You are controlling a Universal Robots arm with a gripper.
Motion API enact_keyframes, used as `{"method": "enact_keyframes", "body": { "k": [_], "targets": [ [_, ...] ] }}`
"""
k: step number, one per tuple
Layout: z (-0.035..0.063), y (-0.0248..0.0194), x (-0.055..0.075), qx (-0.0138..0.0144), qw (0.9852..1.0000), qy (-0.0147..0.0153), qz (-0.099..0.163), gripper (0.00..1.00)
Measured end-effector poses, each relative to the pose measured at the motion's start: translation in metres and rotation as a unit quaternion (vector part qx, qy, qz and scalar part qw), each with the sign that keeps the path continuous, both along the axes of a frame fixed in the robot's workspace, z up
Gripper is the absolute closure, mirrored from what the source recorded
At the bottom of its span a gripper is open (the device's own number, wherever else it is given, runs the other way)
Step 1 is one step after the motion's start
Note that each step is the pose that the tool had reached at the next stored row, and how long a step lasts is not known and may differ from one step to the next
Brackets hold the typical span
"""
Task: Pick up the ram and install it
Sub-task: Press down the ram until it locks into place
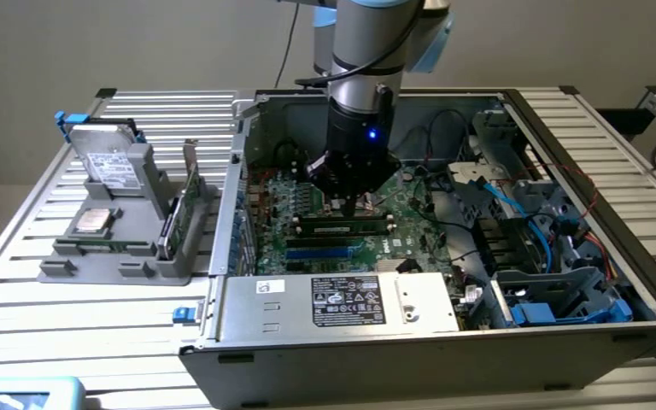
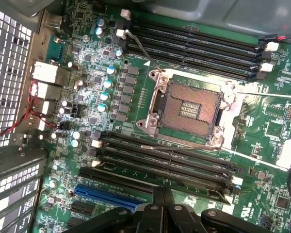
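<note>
Grey holder (image 1: 123, 256) with a hard drive (image 1: 115, 166) sits on the bench at the exterior view's left. In the open case, the ram (image 1: 343, 228) lies in a motherboard slot directly beneath the pincer (image 1: 351, 205), fingers together. The wrist view adds the bare CPU socket (image 2: 189, 109).

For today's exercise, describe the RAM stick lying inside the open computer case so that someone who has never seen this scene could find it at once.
Find the open computer case on the slatted table; inside lies the green motherboard. Just below the arm's gripper lies the RAM stick, a long, narrow, dark strip with a small whitish label. The blue slot near it is empty.
</note>
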State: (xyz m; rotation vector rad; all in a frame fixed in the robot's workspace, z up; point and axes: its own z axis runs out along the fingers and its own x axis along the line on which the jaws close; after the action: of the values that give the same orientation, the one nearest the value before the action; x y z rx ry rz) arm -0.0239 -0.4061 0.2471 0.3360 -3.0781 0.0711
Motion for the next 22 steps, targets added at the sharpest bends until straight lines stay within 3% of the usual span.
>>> {"method": "enact_keyframes", "body": {
  "k": [9,13,16,22],
  "targets": [
    [0.0011,0.0000,0.0001,-0.0073,0.9994,-0.0123,-0.032,0.89],
    [0.0011,0.0001,0.0001,-0.0080,0.9987,-0.0186,-0.047,0.89],
    [0.0012,0.0000,0.0001,-0.0086,0.9980,-0.0204,-0.060,0.89],
    [0.0012,0.0000,0.0000,-0.0135,0.9962,-0.0226,-0.083,0.89]
  ]
}}
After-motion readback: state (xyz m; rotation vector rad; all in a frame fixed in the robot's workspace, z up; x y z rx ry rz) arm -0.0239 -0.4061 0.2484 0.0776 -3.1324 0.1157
